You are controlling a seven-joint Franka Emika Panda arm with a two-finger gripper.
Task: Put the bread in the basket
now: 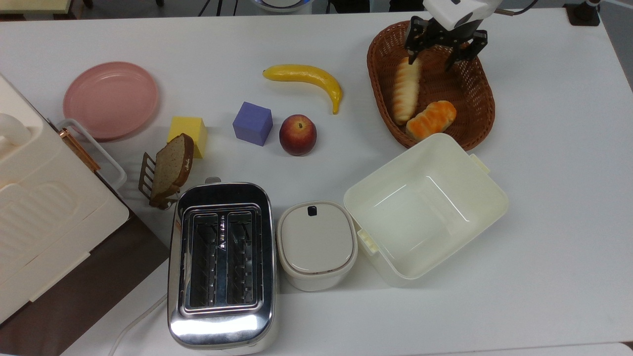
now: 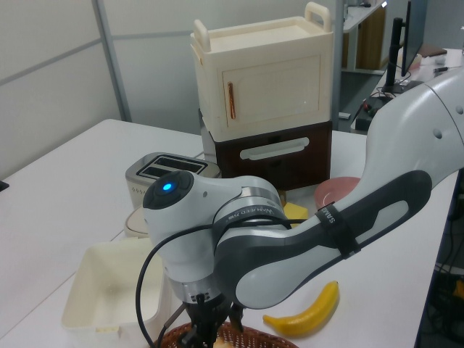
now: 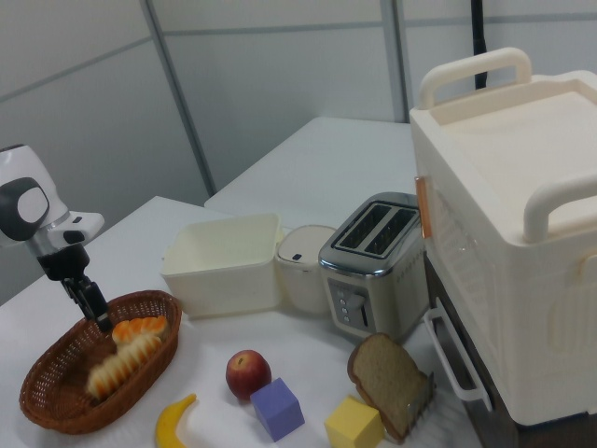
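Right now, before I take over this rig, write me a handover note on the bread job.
End effector: open, holding nothing, above the far end of the basket in the top view.
Bread: the long striped loaf lies flat inside the basket, along the top view's left side, beside a shorter orange roll. Its upper end is close to one of the fingers; contact cannot be judged.
Done: bread is in the basket and released.
Left: probably just lift the arm straight up and clear, watching that the finger near the loaf does not drag it.
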